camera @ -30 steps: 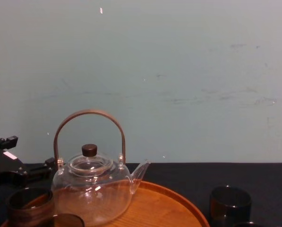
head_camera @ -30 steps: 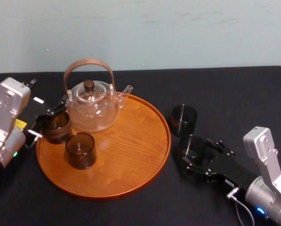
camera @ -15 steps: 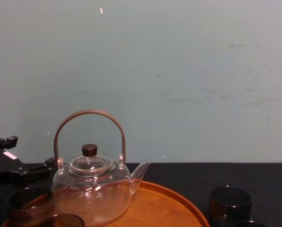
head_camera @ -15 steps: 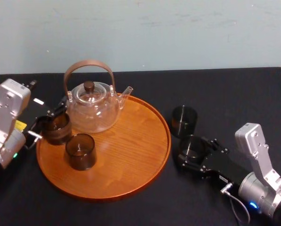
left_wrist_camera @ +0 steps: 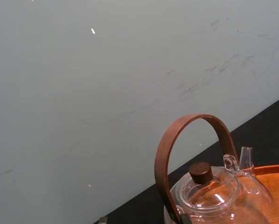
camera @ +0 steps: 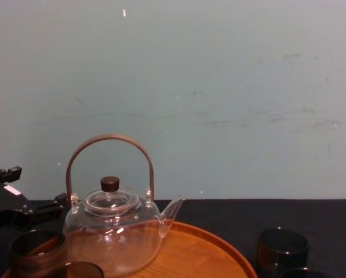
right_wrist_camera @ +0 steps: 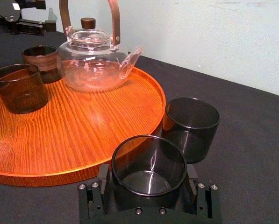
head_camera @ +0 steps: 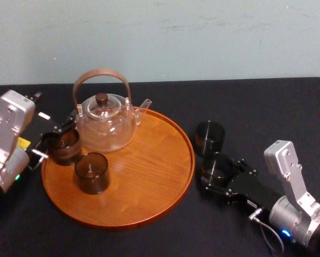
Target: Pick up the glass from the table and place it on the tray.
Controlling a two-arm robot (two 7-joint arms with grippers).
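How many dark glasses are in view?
4. On the tray: front glass, left-rim glass by the left gripper. On the table: far glass, near glass inside the right gripper.

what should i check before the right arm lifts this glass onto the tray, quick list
1. Near glass sits inside the right gripper: ok.
2. Grip firm enough to lift: cannot tell.
3. Second glass on the table stands clear of the near one: cannot tell, they are very close.
4. Bare wood free on the tray, on the side nearest the right gripper: ok.
5. Teapot and front glass stand on the tray's left half, away from that spot: ok.
6. Left gripper is at the tray's left rim, out of the path: ok.
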